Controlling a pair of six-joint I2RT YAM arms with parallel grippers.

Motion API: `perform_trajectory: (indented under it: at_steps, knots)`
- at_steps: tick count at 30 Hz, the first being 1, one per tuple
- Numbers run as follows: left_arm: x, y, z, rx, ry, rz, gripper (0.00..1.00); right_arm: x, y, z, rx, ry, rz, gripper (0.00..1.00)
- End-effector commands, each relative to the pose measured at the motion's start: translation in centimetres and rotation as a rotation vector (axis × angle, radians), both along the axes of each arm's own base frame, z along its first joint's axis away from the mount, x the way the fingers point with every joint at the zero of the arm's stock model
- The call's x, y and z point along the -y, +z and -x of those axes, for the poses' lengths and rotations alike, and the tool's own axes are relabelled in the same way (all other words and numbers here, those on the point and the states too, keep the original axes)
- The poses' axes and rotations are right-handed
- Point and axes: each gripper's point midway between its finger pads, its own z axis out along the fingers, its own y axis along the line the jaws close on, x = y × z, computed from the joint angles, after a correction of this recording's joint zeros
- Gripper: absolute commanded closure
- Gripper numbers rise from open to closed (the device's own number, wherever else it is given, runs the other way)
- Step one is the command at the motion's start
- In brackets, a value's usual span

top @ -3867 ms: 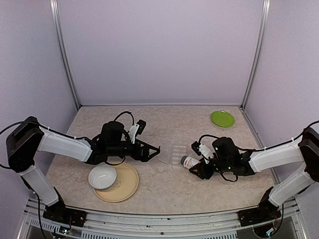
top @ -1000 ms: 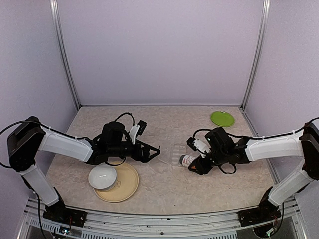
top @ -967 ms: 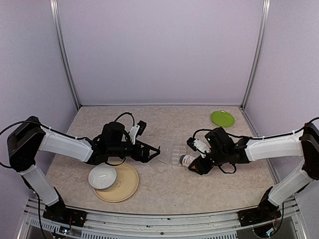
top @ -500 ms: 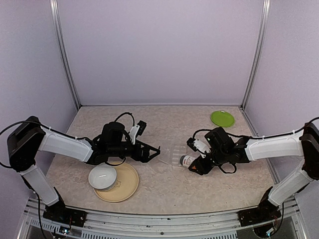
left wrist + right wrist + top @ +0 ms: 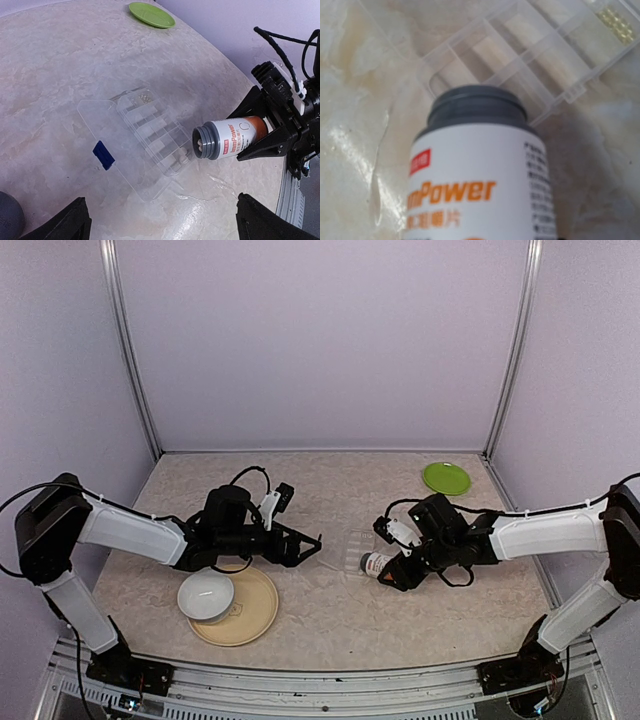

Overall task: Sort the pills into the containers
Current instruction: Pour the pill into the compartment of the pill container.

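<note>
The left gripper (image 5: 315, 545) hung wide open and empty, left of centre over the tabletop (image 5: 330, 490). At the centre lay the clear pill box (image 5: 152, 131), lid open. A few whitish pills (image 5: 183, 157) sat in its end compartment, beside the mouth of the bottle (image 5: 230, 139), which the right gripper (image 5: 393, 571) clamped sideways.

Robot lab cell
Lilac panels (image 5: 320, 340) on metal posts (image 5: 131, 350) enclose the desk (image 5: 320, 480) (two arms (image 5: 130, 533) bolted at its edge).

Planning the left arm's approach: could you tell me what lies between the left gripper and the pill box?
The box's open clear lid, as the top view shows, separates the left gripper from the pill box's compartments.
</note>
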Motion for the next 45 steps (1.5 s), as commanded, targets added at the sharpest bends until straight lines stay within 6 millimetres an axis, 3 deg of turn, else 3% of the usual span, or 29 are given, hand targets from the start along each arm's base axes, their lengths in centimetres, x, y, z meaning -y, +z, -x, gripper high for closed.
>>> perform_trajectory:
  at_steps: [1,15,45]
  knots:
    - [0.15,0.03,-0.25,0.005,-0.004,0.017,0.01,-0.37,0.59,-0.45,-0.008,0.003,-0.009,0.86]
    - [0.16,-0.02,-0.25,0.004,-0.004,0.017,0.01,-0.52,1.33,-0.48,-0.013,0.012,-0.003,0.86]
    - [0.14,0.00,-0.23,0.005,-0.004,0.016,0.01,-0.28,0.67,-0.10,-0.069,0.026,0.037,0.85]
